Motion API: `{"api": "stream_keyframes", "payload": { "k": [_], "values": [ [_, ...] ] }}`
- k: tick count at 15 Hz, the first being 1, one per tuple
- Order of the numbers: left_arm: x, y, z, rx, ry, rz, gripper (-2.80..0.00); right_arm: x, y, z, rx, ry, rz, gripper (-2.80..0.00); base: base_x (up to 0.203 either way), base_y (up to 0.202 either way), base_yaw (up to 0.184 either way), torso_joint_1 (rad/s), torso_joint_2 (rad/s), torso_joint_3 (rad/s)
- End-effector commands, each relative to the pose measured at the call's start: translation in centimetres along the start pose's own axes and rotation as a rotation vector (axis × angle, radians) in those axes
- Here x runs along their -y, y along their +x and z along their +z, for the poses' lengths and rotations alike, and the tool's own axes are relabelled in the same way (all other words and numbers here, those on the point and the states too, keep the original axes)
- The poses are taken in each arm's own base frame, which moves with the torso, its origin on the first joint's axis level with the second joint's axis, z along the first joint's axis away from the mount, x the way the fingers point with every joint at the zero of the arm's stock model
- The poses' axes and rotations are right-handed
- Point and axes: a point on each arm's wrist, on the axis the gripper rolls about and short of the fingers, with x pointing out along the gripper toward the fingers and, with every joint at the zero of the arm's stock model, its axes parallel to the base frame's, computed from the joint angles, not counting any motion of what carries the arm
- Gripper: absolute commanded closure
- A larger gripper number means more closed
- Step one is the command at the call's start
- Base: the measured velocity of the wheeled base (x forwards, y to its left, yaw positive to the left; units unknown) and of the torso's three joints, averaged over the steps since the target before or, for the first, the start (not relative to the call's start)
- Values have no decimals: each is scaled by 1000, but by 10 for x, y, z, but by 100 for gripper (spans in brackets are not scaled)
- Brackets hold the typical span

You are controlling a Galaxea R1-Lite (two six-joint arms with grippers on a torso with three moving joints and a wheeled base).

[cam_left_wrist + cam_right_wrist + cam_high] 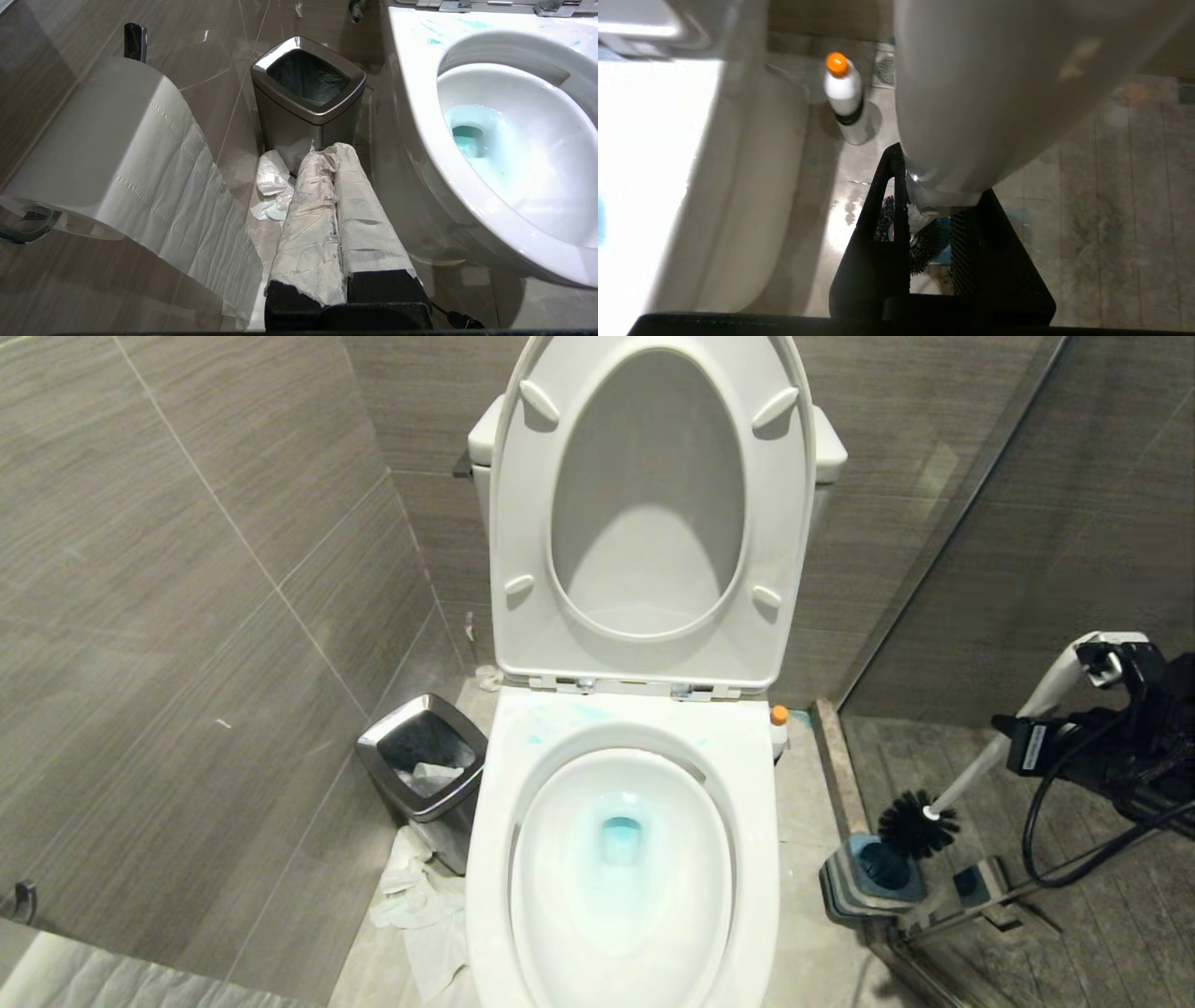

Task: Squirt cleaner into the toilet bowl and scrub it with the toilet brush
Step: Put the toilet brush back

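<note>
Right tool lowers toilet brush toward its holder beside a cleaner-streaked toilet bowl.

The right tool (pixel 931 242), at the robot's right, is clamped on the long white-grey handle of the single toilet brush (pixel 980 770), whose dark bristled head hangs tilted just above the one square blue-and-grey holder (pixel 868 877) on the floor. The one toilet bowl (pixel 624 859), glossy white with seat and lid raised, holds turquoise cleaner (pixel 621 840) pooled at its drain, with smears on the rear rim. One white bottle (pixel 779 733) with an orange cap stands on the floor against the bowl's right side. The left tool (pixel 334 224), wrapped in pale covering, hangs closed and empty near one steel-rimmed bin (pixel 308 93) and one toilet roll (pixel 103 154).
</note>
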Motion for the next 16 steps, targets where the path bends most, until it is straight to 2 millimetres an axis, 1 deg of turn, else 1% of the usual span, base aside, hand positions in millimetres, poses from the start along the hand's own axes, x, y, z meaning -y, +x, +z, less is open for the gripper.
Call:
{"api": "stream_keyframes", "payload": {
  "k": [1,3,5,11,16],
  "values": [
    [0,1,-2,-8,0,1,0,6,16,-23,-69,-11,-14,0,0,0,0,0,0,0],
    [0,1,-2,-8,0,1,0,12,21,-36,-95,-58,-28,0,0,0,0,0,0,0],
    [0,1,-2,-8,0,1,0,13,23,-47,-115,-88,-26,0,0,0,0,0,0,0],
    [0,1,-2,-8,0,1,0,14,37,-60,-119,-87,-25,0,0,0,0,0,0,0],
    [0,1,-2,-8,0,1,0,16,58,-73,-97,-87,-14,0,0,0,0,0,0,0]
  ]
}}
